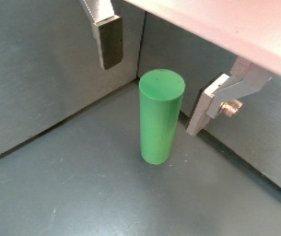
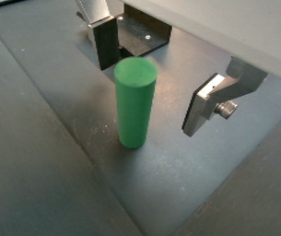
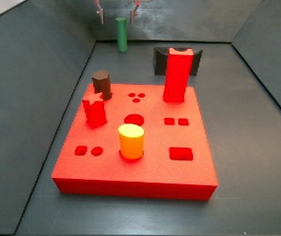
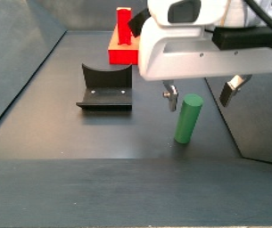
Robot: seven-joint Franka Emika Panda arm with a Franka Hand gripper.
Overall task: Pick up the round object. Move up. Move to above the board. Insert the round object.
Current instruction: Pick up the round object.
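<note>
1. The round object (image 4: 188, 119) is a slim, plain green cylinder that stands upright on the dark grey surface (image 4: 90, 134), close to a grey wall.
2. The gripper (image 4: 201, 93) sits just above and around the top of the green cylinder; in both wrist views its fingers (image 1: 110, 41) are spread apart, one on each side of the peg, and neither touches it.
3. In a wrist view the round object (image 2: 134, 101) stands between the two silver fingers (image 2: 206, 105) with a clear gap on each side.
4. In a side view the board (image 3: 136, 138), a large flat bright red square block, lies on the surface in the near part of the scene, well apart from the green cylinder (image 3: 121, 37) at the far end.
5. On the board stand a tall red post (image 3: 177, 74), a shorter red piece (image 3: 95, 111), a short dark brown cylinder (image 3: 102, 86) and a short yellow-orange cylinder (image 3: 130, 141).
6. The board's top also shows square holes and small dots.
7. The fixture (image 4: 106, 86), a dark L-shaped bracket on a base plate, stands on the surface to the left of the round object in a side view.
</note>
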